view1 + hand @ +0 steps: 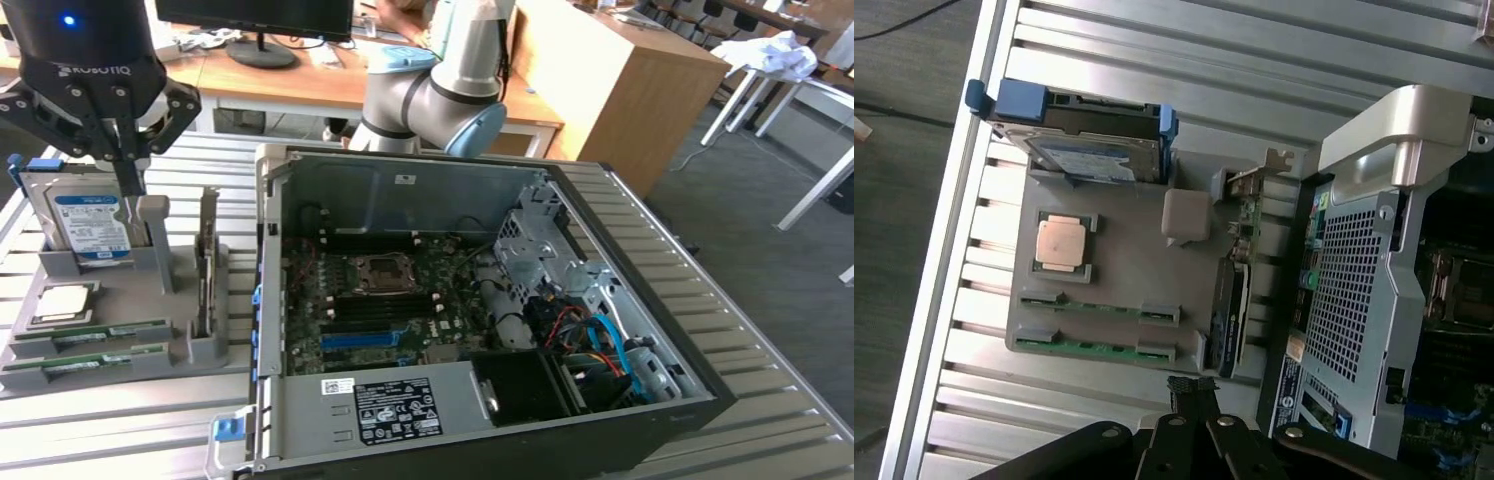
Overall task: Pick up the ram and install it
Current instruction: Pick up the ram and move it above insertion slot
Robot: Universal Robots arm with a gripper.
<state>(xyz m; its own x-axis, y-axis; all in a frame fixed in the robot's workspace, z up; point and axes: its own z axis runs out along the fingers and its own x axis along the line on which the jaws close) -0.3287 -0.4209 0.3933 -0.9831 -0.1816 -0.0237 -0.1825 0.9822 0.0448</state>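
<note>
Two green ram sticks stand on edge in the slots of a grey holder tray (180,285): one ram (94,332), and a second ram stick (83,363) closer to the table's front edge. The wrist view looks down on the same ram (1099,304) and the second stick (1094,347). My gripper (130,180) hangs above the tray's front part, in front of the hard drive, well above the sticks. Its fingers are pressed together with nothing between them. In the wrist view the gripper (1191,386) points beside the tray's edge.
On the tray a silver hard drive (91,222) stands upright, with a square processor chip (64,300) in front and an upright card (207,265) beside it. The open computer case (274,300) stands at the exterior view's right of the tray, with the motherboard's memory slots (387,312) exposed.
</note>
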